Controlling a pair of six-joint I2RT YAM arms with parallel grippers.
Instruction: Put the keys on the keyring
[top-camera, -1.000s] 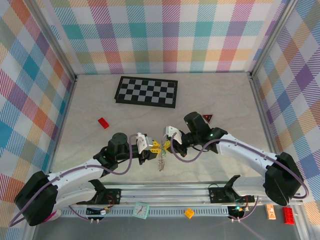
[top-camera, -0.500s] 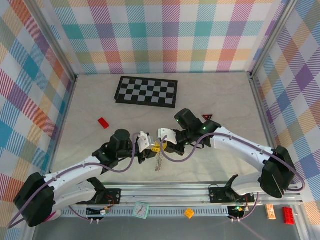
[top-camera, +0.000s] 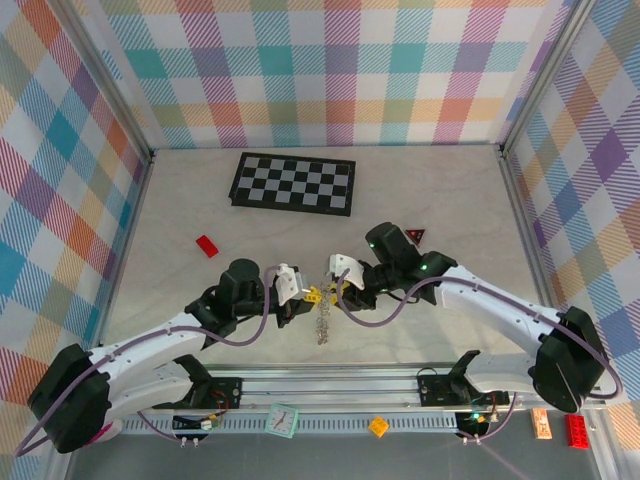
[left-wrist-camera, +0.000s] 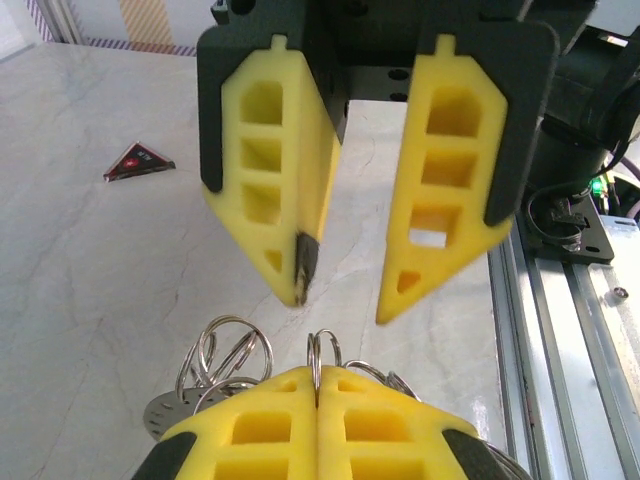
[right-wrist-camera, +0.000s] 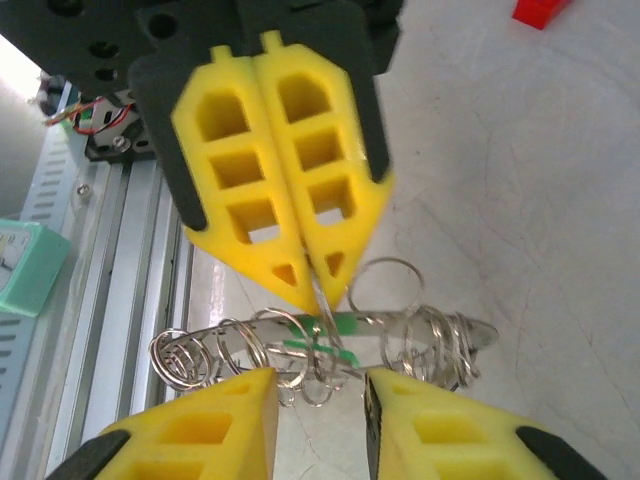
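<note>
No legible text or numbers, mark on red triangle (left-wrist-camera: 138, 160) too small to read

the keyring (top-camera: 322, 326), a flat grey metal ring fringed with small wire loops, hangs edge-on by one loop pinched in the left gripper (right-wrist-camera: 318, 292). a key (right-wrist-camera: 338, 322) with a green head lies along it among the loops.
</note>
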